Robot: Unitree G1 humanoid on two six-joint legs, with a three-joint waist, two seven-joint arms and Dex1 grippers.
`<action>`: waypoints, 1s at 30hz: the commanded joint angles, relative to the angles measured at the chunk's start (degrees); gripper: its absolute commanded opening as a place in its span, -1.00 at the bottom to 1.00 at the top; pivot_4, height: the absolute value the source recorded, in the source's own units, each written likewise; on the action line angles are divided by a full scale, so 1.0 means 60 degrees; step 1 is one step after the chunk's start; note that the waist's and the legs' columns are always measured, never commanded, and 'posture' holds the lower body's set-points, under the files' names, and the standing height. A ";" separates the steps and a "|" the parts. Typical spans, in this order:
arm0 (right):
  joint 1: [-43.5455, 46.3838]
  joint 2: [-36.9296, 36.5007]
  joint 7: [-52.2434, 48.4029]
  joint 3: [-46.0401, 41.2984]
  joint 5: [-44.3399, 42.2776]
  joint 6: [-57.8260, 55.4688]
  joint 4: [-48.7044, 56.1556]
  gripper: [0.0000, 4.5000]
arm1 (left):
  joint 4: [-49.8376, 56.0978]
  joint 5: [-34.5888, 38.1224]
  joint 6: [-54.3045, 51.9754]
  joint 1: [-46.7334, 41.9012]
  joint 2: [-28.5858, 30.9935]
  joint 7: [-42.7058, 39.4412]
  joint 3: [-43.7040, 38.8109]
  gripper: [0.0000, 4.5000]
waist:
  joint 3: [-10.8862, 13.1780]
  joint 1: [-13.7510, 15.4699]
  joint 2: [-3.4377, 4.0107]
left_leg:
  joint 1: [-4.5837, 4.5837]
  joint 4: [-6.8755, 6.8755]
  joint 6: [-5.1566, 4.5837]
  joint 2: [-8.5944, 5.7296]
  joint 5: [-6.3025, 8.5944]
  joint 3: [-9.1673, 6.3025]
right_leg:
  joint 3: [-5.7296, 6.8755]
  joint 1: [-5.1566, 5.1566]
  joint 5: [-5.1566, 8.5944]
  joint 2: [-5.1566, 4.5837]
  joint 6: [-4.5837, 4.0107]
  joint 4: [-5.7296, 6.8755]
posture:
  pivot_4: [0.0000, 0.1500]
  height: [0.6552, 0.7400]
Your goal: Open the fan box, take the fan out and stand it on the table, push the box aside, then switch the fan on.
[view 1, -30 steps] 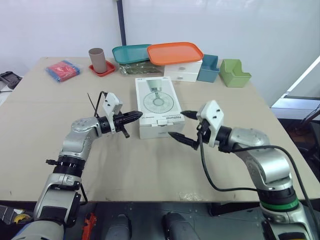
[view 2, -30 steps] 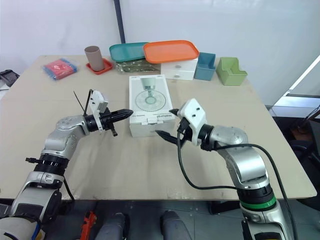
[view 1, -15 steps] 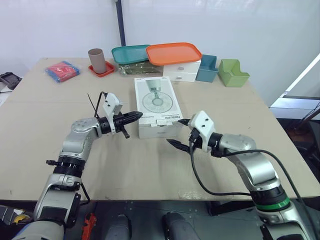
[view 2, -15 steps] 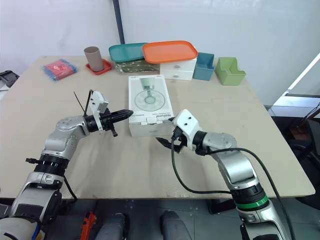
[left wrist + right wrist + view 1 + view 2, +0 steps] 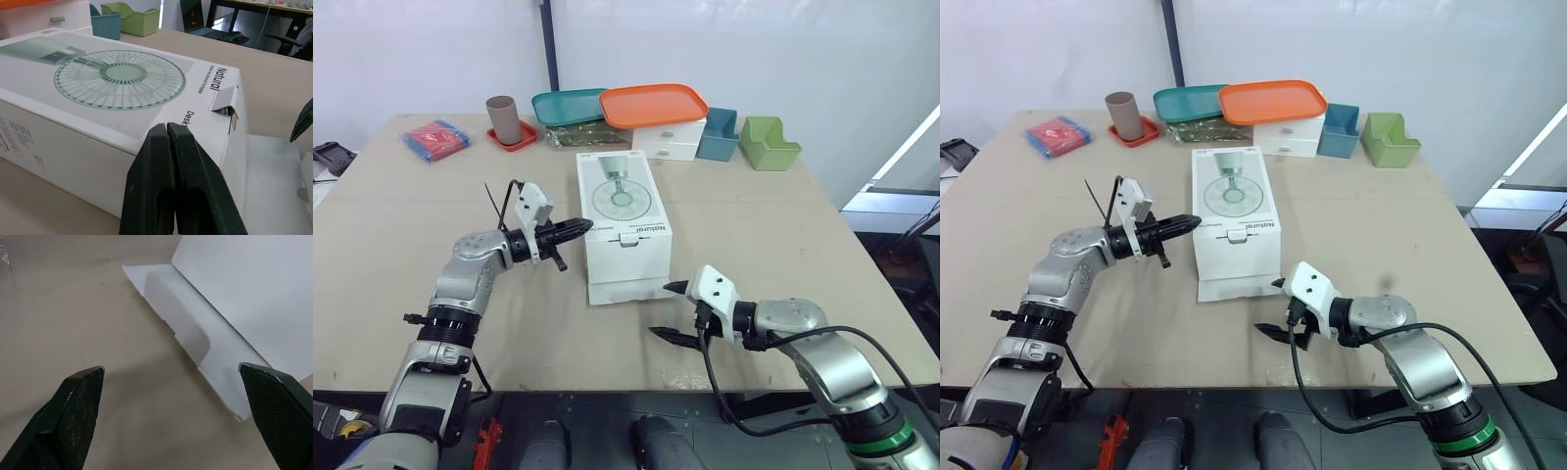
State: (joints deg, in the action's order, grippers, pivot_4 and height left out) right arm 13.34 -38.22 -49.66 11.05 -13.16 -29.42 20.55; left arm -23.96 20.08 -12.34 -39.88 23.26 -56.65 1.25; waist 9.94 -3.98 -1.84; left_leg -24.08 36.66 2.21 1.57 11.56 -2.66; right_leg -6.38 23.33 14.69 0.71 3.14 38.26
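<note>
Centrally in the left eye view, the fan box (image 5: 625,220) lies flat on the bench (image 5: 783,225), its near end flap (image 5: 631,290) folded down onto the surface toward the lower middle of the frame. Left of the box, the left end effector (image 5: 579,227) has its two fingers pressed together on nothing, tips close to the box's long side. Lower right of centre, the right end effector (image 5: 662,310) is spread wide and empty, just in front of the flap. Across the upper frame stand a red packet (image 5: 436,137), a brown cup (image 5: 502,118), a teal tray (image 5: 570,105), an orange tray (image 5: 655,103) on a white drawer unit (image 5: 671,140), a blue bin (image 5: 720,134) and a green bin (image 5: 771,143), the drawer unit close to the box's far end. From the left wrist view, the shut fingers point at the box's side wall, and a small tuck tab (image 5: 222,100) stands raised at its open corner. From the right wrist view, the two fingers stand far apart, the flap lying on the bench beyond them.
</note>
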 commanded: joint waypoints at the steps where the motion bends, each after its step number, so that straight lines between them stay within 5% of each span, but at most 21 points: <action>1: 0.0472 0.0372 0.0564 -0.0638 -0.0197 -0.0171 -0.0235 1.00 | 0.0144 -0.0036 0.0181 -0.0217 -0.0008 -0.0011 -0.0156 -0.96 | 0.0000 -0.0005 -0.0001 | 0.0000 0.0000 0.0001 0.0000 -0.0001 0.0000 | 0.0000 0.0000 0.0000 -0.0001 0.0001 0.0000 | 1.00 1.00; 15: 0.1517 0.1025 0.0768 -0.0412 0.0111 -0.0182 -0.2182 1.00 | 0.0261 -0.0028 0.0202 -0.0113 -0.0026 0.0019 -0.0193 -0.96 | 0.0004 0.0054 0.0006 | -0.0005 -0.0005 0.0007 -0.0004 -0.0018 0.0002 | -0.0003 0.0003 -0.0015 -0.0004 0.0004 0.0000 | 1.00 1.00; 30: 0.1320 0.1317 -0.0169 -0.1976 -0.2618 -0.0811 -0.0926 1.00 | 0.0131 -0.0098 0.0368 -0.0129 0.0034 -0.0013 -0.0235 -0.96 | 0.0005 0.0113 0.0007 | -0.0004 -0.0004 0.0007 -0.0002 -0.0018 0.0001 | -0.0002 0.0001 -0.0016 -0.0002 0.0005 -0.0001 | 1.00 1.00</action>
State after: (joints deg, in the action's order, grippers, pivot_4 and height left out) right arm 20.72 -30.73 -50.26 1.62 -25.59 -33.74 12.01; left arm -24.11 19.43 -11.22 -40.05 23.07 -56.65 1.15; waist 9.97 -3.30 -1.80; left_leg -24.10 36.63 2.24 1.56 11.45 -2.65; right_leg -6.39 23.34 14.59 0.70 3.17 38.26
